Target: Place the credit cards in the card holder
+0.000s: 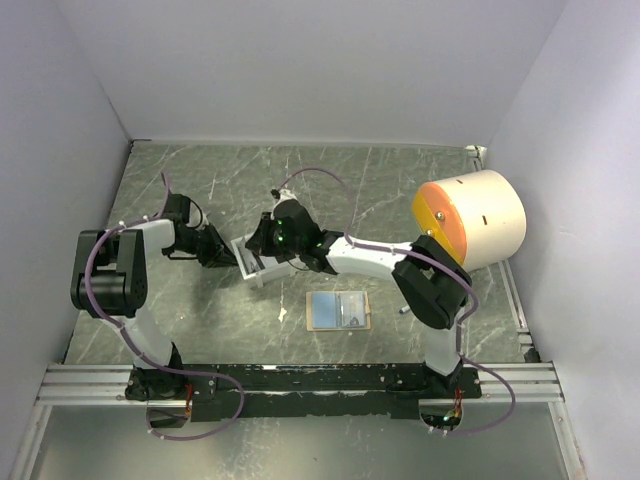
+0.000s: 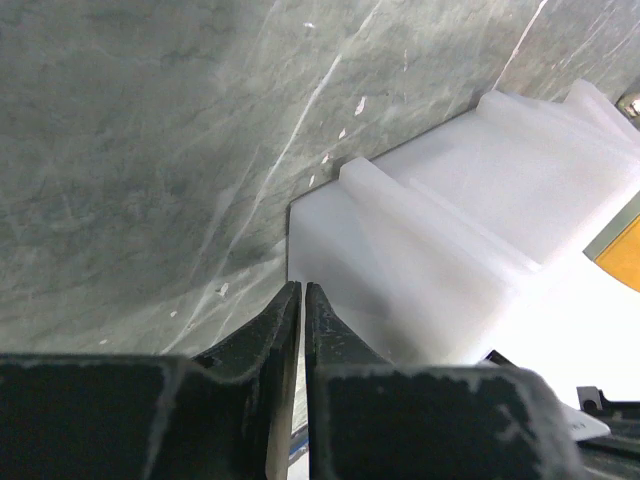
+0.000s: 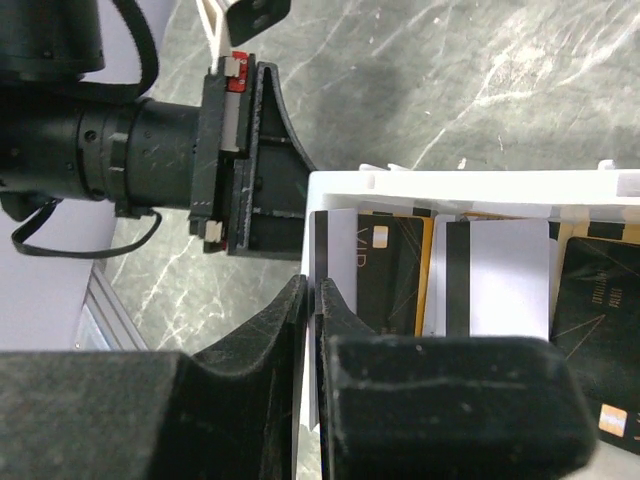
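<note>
Going from the left, my left hand (image 2: 303, 290) is clenched empty beside a corner of the white tray (image 2: 450, 230). My right hand (image 3: 312, 290) is pinched shut right at the tray's left wall, either on a pale card or on the wall itself, can't tell which. The credit cards (image 3: 390, 270) I can see (black and white ones) all lie in the tray. The tan card holder (image 1: 338, 310) lies open on the bench (image 1: 200, 320) well off to the right, maybe with something bluish in it, so I'd say nearly the whole job is left.
</note>
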Robot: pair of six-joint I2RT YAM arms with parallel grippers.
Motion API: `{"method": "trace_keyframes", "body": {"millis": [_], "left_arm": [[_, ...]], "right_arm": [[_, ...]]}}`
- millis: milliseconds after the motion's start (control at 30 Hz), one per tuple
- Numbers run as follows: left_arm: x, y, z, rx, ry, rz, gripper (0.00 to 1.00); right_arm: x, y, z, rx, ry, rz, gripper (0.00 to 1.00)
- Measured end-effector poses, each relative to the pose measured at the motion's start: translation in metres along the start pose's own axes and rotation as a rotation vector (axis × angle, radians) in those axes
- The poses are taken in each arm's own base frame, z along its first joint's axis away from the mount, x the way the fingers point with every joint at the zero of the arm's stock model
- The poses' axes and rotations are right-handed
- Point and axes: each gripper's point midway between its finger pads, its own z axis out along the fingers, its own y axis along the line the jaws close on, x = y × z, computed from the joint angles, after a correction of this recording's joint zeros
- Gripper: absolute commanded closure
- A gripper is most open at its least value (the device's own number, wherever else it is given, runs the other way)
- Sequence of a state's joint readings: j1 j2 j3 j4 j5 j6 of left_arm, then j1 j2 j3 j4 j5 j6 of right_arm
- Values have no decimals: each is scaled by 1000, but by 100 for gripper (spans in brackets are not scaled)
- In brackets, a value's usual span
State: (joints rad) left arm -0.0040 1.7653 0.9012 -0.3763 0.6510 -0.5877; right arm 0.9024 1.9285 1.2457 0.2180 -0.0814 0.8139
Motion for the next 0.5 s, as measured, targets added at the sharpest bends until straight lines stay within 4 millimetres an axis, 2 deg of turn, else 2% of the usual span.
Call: {"method": "trace_keyframes", "body": {"millis": [133,267,500], "left_arm": [[-7,-2,-8,-31,-37,13,79],[-15,-9,-24,-65,-107,51,79],[-16,-25,-53,-81,-204,137,78]], "right_arm": [[-10,6,-15,1,-37,-22,100],[-19,12,-30,-4,-69,-30,100],[-20,10,-48,12,-83,-30,100]]}}
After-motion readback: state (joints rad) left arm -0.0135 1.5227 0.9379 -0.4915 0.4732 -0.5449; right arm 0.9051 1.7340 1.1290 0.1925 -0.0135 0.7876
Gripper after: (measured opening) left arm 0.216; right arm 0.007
